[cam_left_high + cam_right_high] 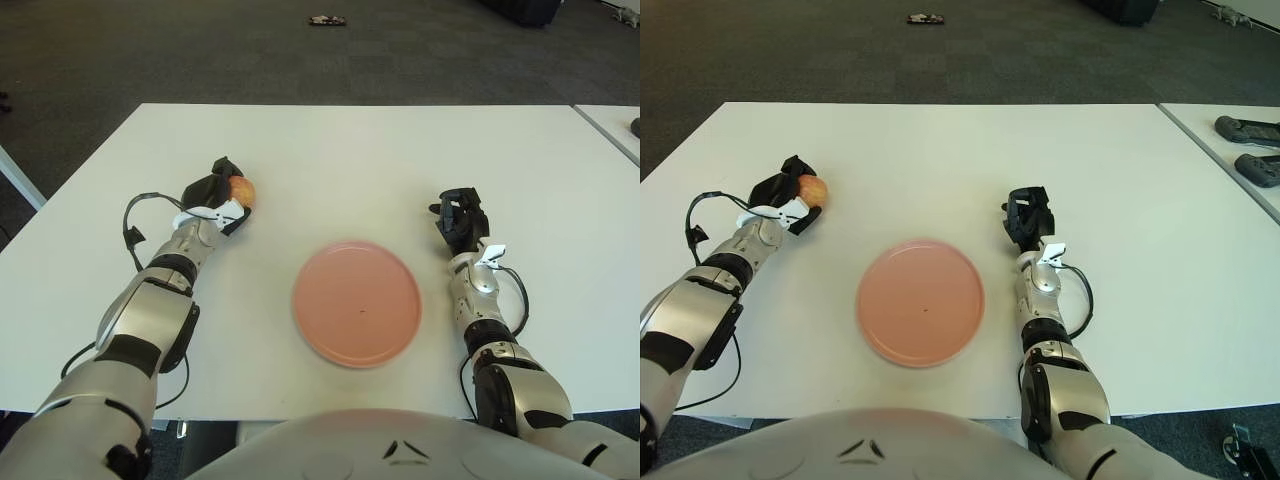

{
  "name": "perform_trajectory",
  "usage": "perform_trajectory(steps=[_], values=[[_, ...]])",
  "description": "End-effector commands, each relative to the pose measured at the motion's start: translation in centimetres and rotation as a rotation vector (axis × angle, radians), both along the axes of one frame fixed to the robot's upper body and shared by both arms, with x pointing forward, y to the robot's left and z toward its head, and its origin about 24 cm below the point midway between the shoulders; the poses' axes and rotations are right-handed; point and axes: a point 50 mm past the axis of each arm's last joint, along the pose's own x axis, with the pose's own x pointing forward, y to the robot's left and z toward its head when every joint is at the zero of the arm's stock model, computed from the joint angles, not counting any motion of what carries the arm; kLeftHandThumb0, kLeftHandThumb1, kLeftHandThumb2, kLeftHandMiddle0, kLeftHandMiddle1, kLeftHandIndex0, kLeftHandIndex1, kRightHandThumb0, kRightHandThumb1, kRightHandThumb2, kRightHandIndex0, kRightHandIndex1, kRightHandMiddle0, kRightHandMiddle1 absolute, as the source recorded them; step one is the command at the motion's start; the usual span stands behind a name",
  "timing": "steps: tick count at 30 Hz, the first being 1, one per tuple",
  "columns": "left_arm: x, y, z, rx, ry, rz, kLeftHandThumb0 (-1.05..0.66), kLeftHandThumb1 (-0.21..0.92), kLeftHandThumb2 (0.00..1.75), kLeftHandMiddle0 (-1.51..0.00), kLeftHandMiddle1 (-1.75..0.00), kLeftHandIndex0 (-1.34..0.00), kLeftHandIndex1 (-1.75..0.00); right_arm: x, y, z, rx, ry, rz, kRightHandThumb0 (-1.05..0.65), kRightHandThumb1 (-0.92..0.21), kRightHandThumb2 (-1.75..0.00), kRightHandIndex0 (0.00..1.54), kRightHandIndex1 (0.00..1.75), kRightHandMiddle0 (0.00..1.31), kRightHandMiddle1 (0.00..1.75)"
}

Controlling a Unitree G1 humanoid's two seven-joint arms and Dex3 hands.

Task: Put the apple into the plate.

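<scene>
A red-yellow apple [242, 190] sits at the left of the white table [350, 150]. My left hand [220, 197] is curled around it, fingers wrapping its left and near sides; it also shows in the right eye view [792, 197]. The pink plate [356, 302] lies flat at the table's near middle, to the right of the apple and apart from it. My right hand [461, 219] shows to the right of the plate with its fingers curled, holding nothing.
A second white table [1225, 140] stands at the right with two dark controllers [1250, 128] on it. Dark carpet lies beyond the table's far edge, with a small dark object [327, 20] on the floor.
</scene>
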Motion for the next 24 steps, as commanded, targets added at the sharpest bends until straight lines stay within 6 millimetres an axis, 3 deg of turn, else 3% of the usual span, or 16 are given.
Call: perform_trajectory(steps=[1, 14, 24], values=[[0.5, -0.2, 0.8, -0.060, -0.028, -0.003, 0.00, 0.09, 1.58, -0.78, -1.73, -0.55, -1.75, -1.7, 0.2, -2.5, 0.028, 0.125, -0.011, -0.36, -0.83, -0.65, 0.43, 1.52, 0.25, 1.75], [2.6, -0.7, 5.0, -0.315, -0.148, -0.019, 0.00, 0.07, 1.58, -0.82, -1.68, -0.56, -1.75, -1.7, 0.3, -2.6, 0.027, 0.131, -0.001, -0.36, -0.81, -0.67, 0.44, 1.52, 0.26, 1.75], [3.0, -1.3, 7.0, -0.453, -0.242, -0.083, 0.00, 0.04, 1.62, -0.84, -1.69, -0.59, -1.75, -1.7, 0.5, -2.6, 0.021, 0.136, -0.006, -0.36, -0.84, -0.62, 0.41, 1.53, 0.24, 1.75]])
